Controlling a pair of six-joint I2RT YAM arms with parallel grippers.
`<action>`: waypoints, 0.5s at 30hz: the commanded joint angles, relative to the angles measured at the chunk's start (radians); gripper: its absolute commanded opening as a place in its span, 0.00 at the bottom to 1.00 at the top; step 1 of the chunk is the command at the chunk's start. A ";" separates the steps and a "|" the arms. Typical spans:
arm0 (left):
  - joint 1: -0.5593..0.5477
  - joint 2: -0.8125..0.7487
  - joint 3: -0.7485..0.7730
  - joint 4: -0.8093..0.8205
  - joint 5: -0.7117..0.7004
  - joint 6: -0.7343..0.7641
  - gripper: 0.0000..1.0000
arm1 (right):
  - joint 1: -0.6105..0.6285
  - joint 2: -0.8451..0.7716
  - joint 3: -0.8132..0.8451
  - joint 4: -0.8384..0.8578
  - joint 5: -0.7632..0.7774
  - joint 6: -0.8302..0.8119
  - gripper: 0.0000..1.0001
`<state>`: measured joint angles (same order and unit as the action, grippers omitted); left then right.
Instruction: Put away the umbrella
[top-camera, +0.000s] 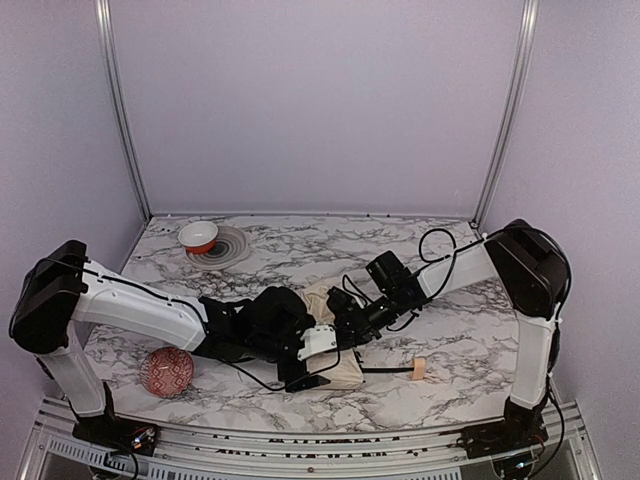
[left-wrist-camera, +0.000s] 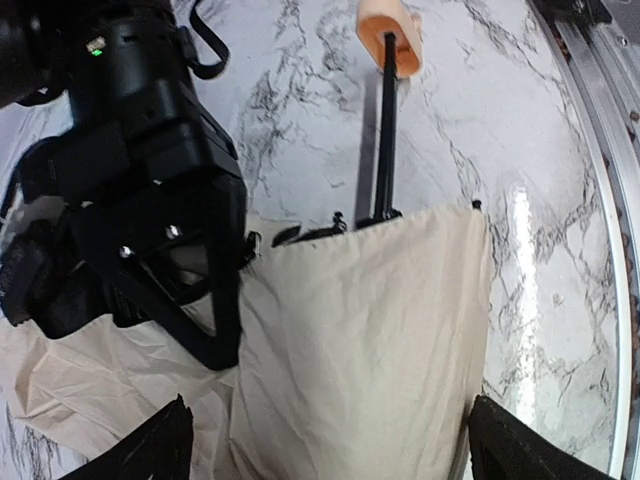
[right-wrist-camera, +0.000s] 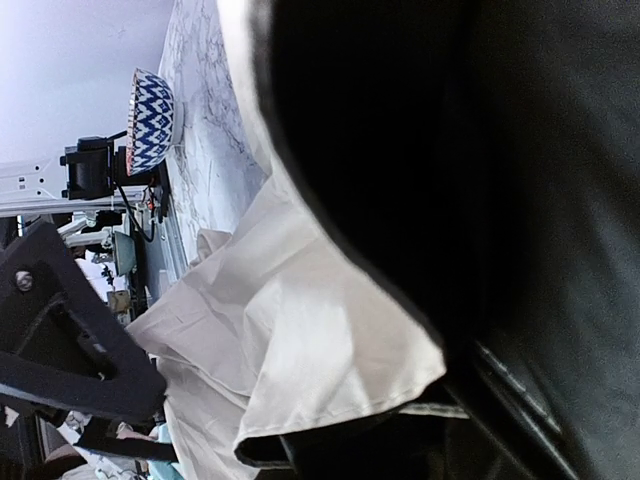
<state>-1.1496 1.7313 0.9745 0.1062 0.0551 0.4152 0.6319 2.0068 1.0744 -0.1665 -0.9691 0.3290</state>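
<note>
From above, both arms cover most of the umbrella (top-camera: 345, 377), leaving only scraps of fabric and the handle end. The lower edge of its wrist picture cuts off the left gripper (left-wrist-camera: 330, 445). A dark blurred mass (right-wrist-camera: 470, 200) fills the right wrist view, hiding how the right gripper (left-wrist-camera: 222, 345) stands.

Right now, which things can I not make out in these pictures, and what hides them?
- Top view: both arms cover most of the umbrella; its strap is not seen.
- Right wrist view: a dark blurred mass near the lens fills the right side; whether the right jaws pinch fabric cannot be told.
- Left wrist view: the bottom edge cuts off the left jaws; only two tips show.
</note>
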 joint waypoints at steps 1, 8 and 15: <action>0.001 0.034 0.060 -0.107 0.099 0.082 0.99 | -0.013 0.037 -0.021 -0.042 0.158 0.012 0.04; 0.001 0.119 0.074 -0.171 0.121 0.094 0.99 | -0.014 0.037 -0.004 -0.061 0.173 0.001 0.04; 0.003 0.190 0.069 -0.211 0.111 0.073 0.91 | -0.025 -0.008 0.045 -0.079 0.210 0.030 0.12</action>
<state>-1.1461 1.8652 1.0576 0.0029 0.1413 0.5056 0.6315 2.0064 1.0897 -0.1902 -0.9329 0.3309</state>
